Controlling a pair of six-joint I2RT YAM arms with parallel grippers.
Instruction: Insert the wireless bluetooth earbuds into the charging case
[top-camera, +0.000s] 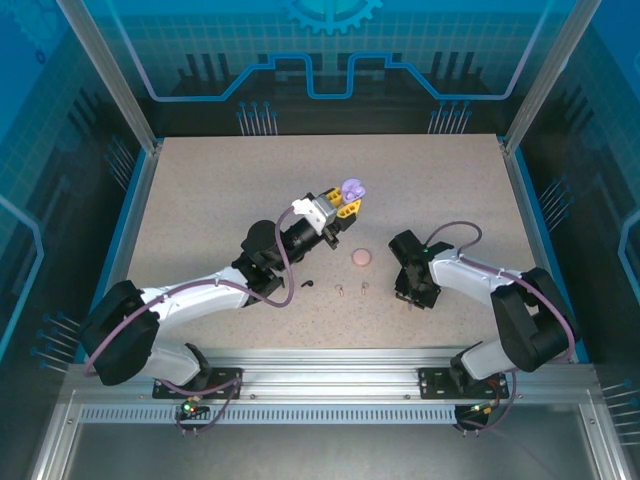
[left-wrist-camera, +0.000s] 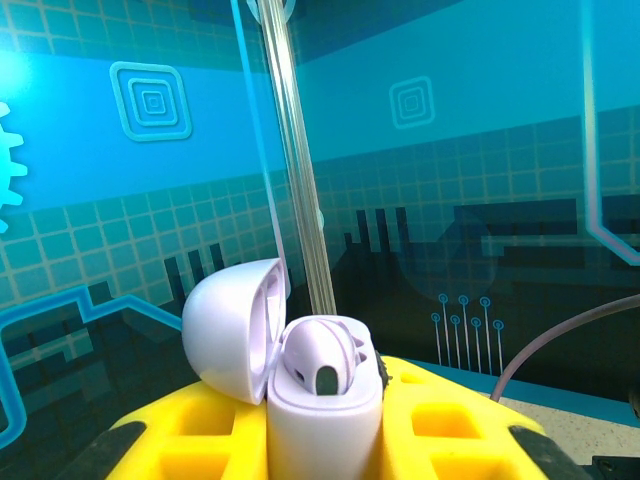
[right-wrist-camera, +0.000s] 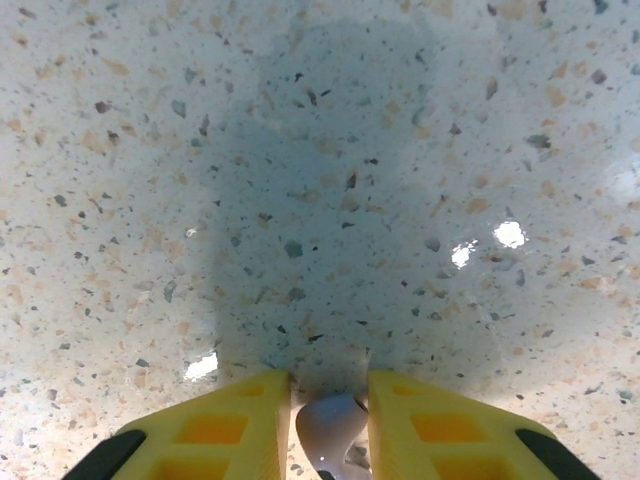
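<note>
Jaws on your left clamp the open purple case (left-wrist-camera: 325, 420); right jaws flank a pale earbud (right-wrist-camera: 330, 428), clamped or not you cannot tell.

Purple case (top-camera: 352, 188) in left tool (top-camera: 347, 202), pink case (top-camera: 361, 258) on table (top-camera: 220, 200).

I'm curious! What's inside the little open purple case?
One pale purple stemmed earbud sits in the open round purple case. Whatever is beside it is hidden behind that earbud, so I can't tell if a second one is there.
</note>
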